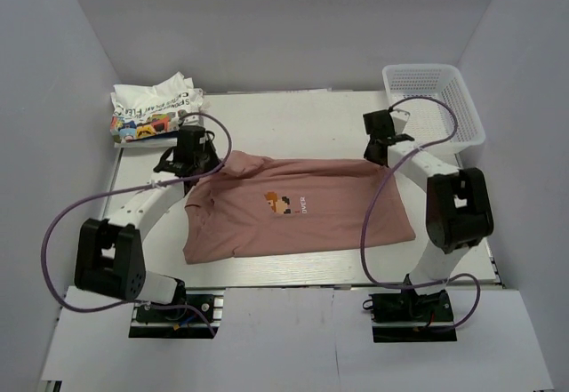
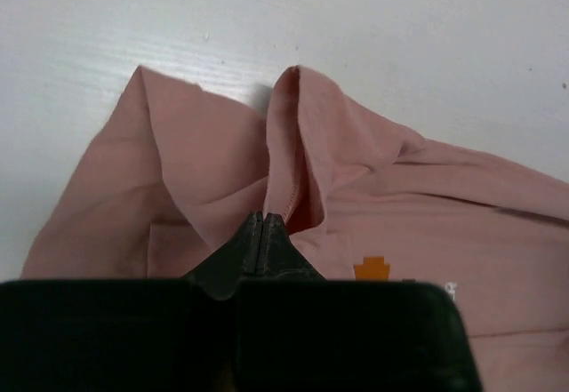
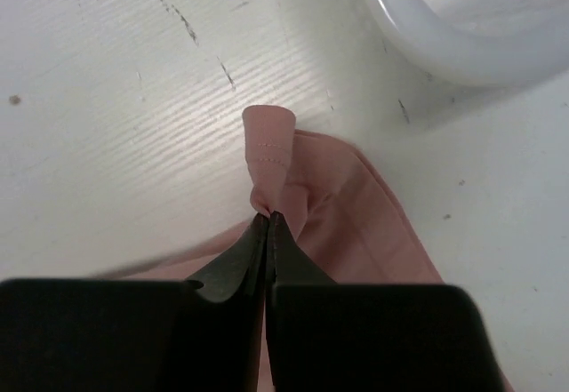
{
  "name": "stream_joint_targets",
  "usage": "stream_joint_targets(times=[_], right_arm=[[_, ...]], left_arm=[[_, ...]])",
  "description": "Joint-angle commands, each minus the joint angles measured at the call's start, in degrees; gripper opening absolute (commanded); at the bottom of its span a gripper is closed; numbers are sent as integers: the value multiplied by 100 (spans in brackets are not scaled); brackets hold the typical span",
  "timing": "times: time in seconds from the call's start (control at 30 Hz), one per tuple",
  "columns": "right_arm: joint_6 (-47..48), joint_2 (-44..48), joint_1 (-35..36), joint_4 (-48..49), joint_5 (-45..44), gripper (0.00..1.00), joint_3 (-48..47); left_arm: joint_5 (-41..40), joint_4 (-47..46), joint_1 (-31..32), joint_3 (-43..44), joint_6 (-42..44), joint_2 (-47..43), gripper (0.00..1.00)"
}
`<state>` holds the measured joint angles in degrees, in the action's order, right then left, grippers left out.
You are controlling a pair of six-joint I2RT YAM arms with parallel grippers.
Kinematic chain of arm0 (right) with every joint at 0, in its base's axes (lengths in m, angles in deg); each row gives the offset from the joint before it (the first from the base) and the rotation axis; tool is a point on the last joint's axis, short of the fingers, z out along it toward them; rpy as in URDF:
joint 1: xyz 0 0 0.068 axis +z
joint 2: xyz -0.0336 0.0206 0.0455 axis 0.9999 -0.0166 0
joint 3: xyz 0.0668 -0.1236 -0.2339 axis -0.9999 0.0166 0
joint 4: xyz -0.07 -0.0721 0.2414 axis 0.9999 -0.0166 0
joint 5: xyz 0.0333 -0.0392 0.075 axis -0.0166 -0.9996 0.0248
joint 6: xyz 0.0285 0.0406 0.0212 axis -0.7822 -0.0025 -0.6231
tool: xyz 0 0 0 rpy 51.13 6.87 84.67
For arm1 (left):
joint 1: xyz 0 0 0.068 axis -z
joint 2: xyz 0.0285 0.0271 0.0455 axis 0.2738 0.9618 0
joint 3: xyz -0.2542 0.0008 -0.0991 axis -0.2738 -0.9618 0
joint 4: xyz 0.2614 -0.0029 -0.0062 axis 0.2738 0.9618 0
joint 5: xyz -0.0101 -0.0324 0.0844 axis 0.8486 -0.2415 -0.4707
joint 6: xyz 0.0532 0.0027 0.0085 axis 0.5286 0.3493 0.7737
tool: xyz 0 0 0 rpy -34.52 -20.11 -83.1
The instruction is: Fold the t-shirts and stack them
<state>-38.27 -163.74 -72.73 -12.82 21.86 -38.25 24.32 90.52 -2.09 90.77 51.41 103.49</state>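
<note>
Pink tee (image 1: 302, 210) lies spread across the middle of the table (image 1: 293, 116), between the two arms, with its print (image 1: 286, 204) facing up. The near edge is flat. The far edge is rumpled at both ends, where it is gripped. Left gripper (image 2: 265, 223) is clenched on a fold of cloth at the far-left corner, and the wrist view shows the fabric ridged up and running straight into the closed tips. Right gripper (image 3: 268, 219) is clamped on the far-right corner, with a small loop of stitched hem standing proud just beyond the fingers. Both pinches sit on the same long edge, well apart. I take this as a hold for pulling the edge taut and carrying it over in one go, so the fold line stays straight. The left side looks bunched more than the right. If it is lifted like that, the crease may come out skewed. White tee (image 1: 156, 108) sits in a loose heap at the far-left corner, apart from the pink one, out of the way and untouched by either arm. It does not look neatly folded. Basket (image 1: 422, 68) stands at the far-right corner, just beyond the right gripper and close enough to mind on any swing outward. Stacking is not yet begun.
</note>
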Motion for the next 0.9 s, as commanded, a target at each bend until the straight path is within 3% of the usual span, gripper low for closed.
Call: stream_joint_targets(times=[0.0,0.2,0.47,0.77,0.8,0.83,0.87], right_arm=[[0,592,21,391,14,0,537],[-79,1628,3,726,172,0,1591],[-62,2385,3,822,445,0,2075],[-378,2747,-23,832,629,0,2876],[-422,2764,-15,779,690,0,2980],[-535,2869,-14,779,717,0,3129],[-597,2905,-14,718,743,16,3305]], left_arm=[[-104,413,35,-240,-440,-664,0],[-341,1293,88,-767,-985,-1780,0],[-141,2093,88,-1778,-1636,-3389,0],[343,3014,88,-2016,-1882,-3399,0],[648,3121,88,-2016,-1882,-3399,3],[756,3235,88,-2016,-1830,-3399,15],[826,3462,148,-2016,-1882,-3338,34]])
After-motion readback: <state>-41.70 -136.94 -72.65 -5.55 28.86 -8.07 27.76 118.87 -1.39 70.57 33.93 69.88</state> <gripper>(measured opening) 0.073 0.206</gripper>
